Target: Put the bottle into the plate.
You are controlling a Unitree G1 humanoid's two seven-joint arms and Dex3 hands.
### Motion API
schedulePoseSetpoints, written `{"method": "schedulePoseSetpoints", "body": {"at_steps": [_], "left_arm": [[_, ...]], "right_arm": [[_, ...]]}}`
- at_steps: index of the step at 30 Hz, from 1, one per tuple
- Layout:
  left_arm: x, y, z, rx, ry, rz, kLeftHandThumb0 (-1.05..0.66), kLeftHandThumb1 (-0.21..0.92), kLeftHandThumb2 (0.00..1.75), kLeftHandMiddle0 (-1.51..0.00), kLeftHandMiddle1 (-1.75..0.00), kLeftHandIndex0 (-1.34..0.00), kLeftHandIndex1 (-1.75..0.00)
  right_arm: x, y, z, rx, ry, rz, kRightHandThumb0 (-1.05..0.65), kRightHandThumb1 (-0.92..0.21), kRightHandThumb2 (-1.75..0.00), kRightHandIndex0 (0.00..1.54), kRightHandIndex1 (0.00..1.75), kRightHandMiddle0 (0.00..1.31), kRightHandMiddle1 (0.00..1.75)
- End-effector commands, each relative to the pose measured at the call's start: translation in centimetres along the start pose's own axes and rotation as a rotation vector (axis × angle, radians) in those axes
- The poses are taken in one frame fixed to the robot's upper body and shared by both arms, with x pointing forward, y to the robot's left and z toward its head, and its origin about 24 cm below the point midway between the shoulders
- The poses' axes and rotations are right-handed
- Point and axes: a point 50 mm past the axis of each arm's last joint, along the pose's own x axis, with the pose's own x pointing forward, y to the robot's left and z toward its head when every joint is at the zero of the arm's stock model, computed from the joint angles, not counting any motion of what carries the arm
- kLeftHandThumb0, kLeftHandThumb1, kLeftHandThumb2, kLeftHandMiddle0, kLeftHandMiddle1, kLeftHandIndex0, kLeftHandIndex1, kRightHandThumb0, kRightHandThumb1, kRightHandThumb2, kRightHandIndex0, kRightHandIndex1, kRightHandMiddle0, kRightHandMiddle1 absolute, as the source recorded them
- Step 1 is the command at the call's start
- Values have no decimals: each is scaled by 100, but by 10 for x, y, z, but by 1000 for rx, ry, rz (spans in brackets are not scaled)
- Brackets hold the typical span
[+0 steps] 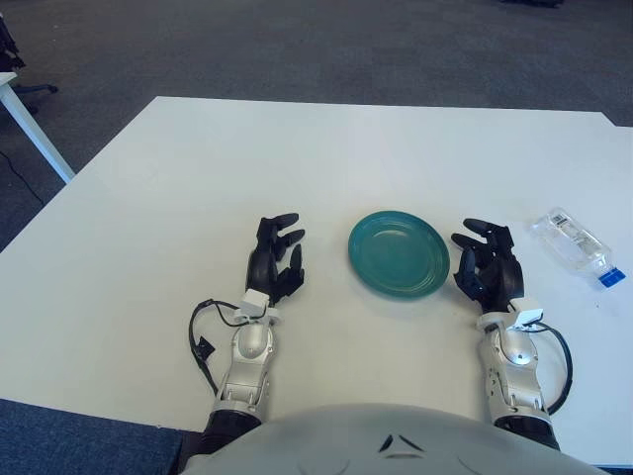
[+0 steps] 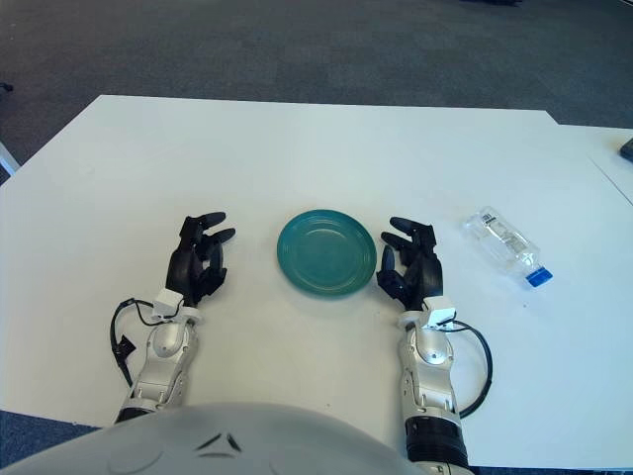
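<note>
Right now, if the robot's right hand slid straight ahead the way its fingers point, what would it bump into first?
Probably nothing. The right hand points up the white table, between the green plate and the bottle, and that path looks free, though depth is hard to judge.

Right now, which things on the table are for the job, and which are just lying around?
For the job:
- bottle, lying on its side
- plate, nothing on it
- right hand, between the two
- left hand, left of the plate

Just lying around:
- nothing else on the white table
</note>
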Motion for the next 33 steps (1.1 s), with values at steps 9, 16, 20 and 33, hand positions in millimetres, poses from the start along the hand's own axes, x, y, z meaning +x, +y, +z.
{"method": "schedulePoseSetpoints", "body": {"at_steps": [9,16,20,33], "left_arm": [[-14,4,-20,23,101,4,-74,92,61,-44,-72,-11,-109],[-14,4,-20,26,98,4,-73,92,61,-41,-69,-9,-108],[-15,4,-20,23,96,5,-73,92,61,-40,-69,-9,-108],[-14,10,-20,-11,97,3,-72,92,59,-42,-69,-10,-109]], "right_arm": [[-8,-1,-13,-5,81,1,-53,-75,-86,30,101,0,122],[-8,0,-13,-1,80,2,-52,-75,-85,31,101,0,120],[-9,0,-13,0,78,3,-51,-75,-85,31,101,0,120],[-7,6,-11,-5,61,10,-51,-74,-84,30,100,0,117]]}}
